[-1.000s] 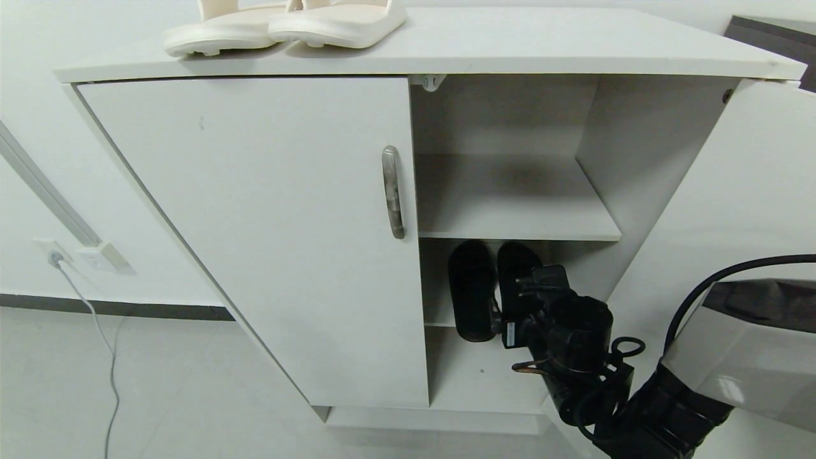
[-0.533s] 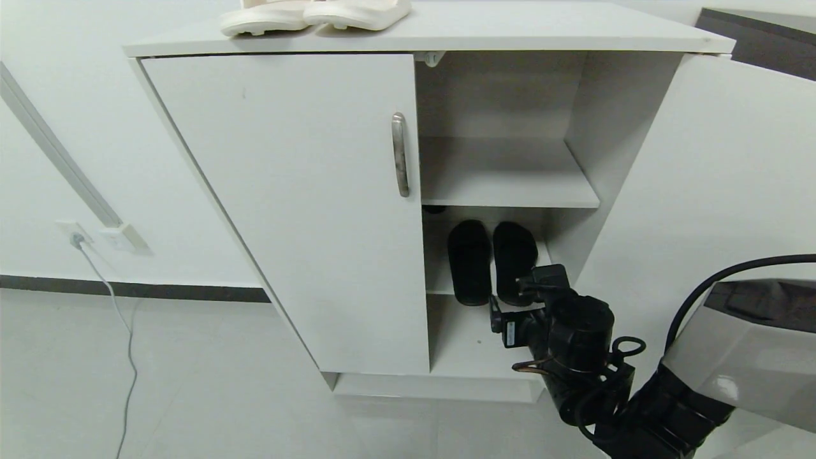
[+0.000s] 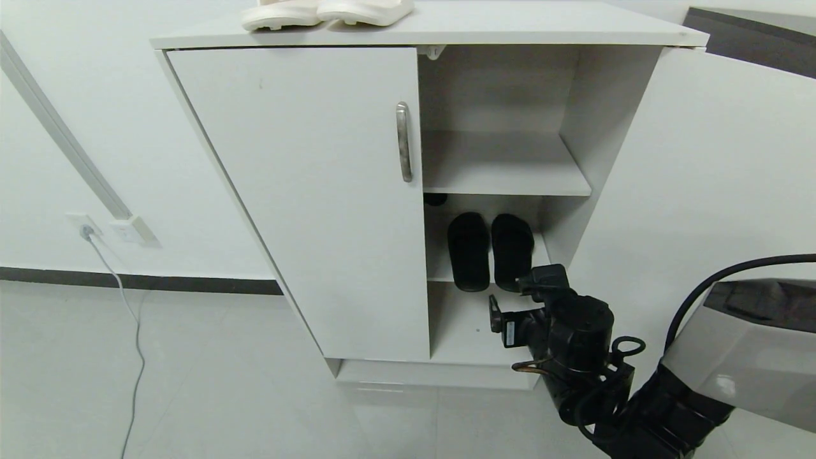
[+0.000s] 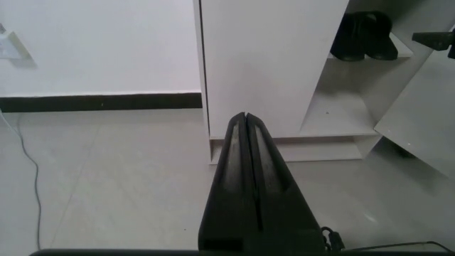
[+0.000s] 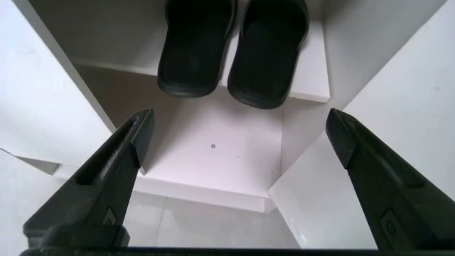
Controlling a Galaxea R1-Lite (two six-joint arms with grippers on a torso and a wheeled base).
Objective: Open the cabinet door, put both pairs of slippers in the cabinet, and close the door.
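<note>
The white cabinet (image 3: 306, 191) has its left door shut and its right door (image 3: 701, 172) swung wide open. A pair of black slippers (image 3: 489, 250) lies side by side on the middle shelf, also seen as black slippers (image 5: 231, 46) from the right wrist. A cream pair (image 3: 328, 11) rests on the cabinet top. My right gripper (image 3: 519, 296) is open and holds nothing, just in front of the lower compartment and below the black pair. My left gripper (image 4: 245, 119) is shut, low over the floor and facing the cabinet's base.
The open door stands close to the right of my right arm. An upper shelf (image 3: 503, 166) sits above the black slippers. A wall socket (image 3: 83, 226) with a cable running down to the floor is at the left.
The whole head view has shifted: the cabinet now looks farther off. My right gripper, earlier overlapping the black slippers, now sits apart from them. The slippers stay on the shelf.
</note>
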